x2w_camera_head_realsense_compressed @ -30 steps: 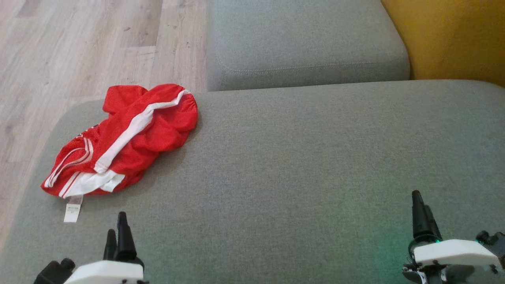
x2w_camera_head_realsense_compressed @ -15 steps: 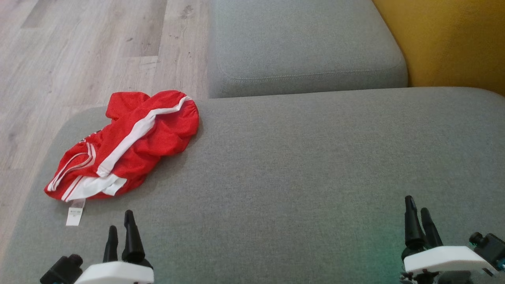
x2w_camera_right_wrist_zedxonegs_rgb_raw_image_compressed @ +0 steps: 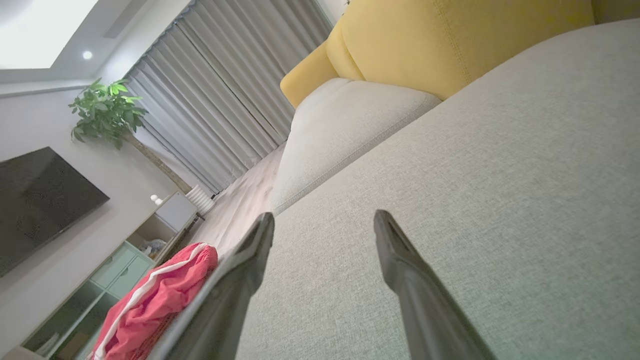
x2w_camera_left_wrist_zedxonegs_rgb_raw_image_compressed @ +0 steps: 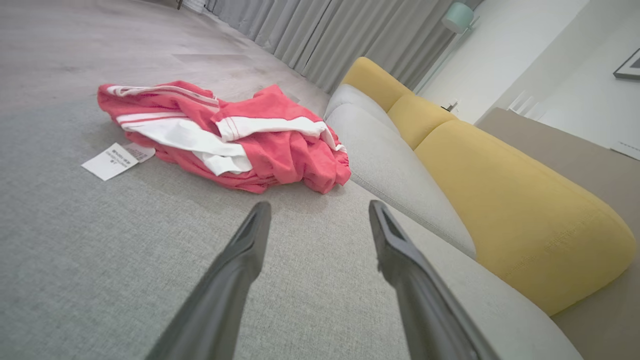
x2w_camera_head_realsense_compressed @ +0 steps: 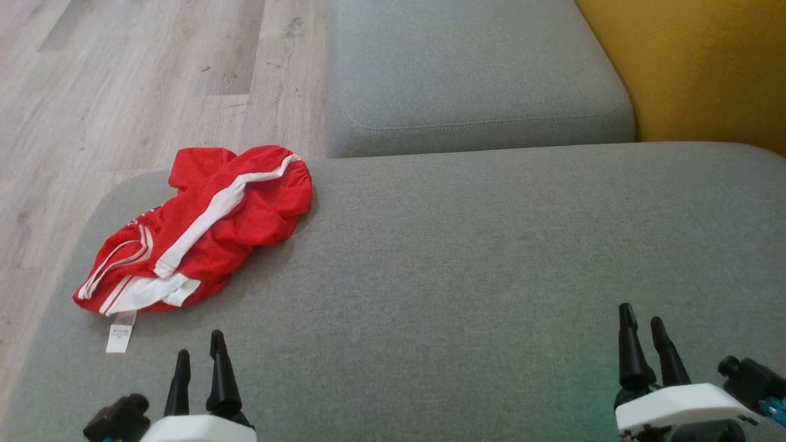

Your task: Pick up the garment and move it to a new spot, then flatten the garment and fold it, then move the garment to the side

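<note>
Grey sofa seat spans the frame, with wood floor at upper left. At centre left the red garment lies crumpled near the seat's edge, its white label trailing below. At lower left the left end effector hangs with fingers apart, empty. At lower right the right end effector is likewise spread and empty. The pickup looks not yet begun. The next move likely calls for reaching up-frame to pinch a raised fold.

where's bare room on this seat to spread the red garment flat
Widest bare patch: the grey seat cushion from the red garment across toward the yellow backrest, ahead of the right hand. Crowded at the left corner: garment and white tag, before the left hand.
</note>
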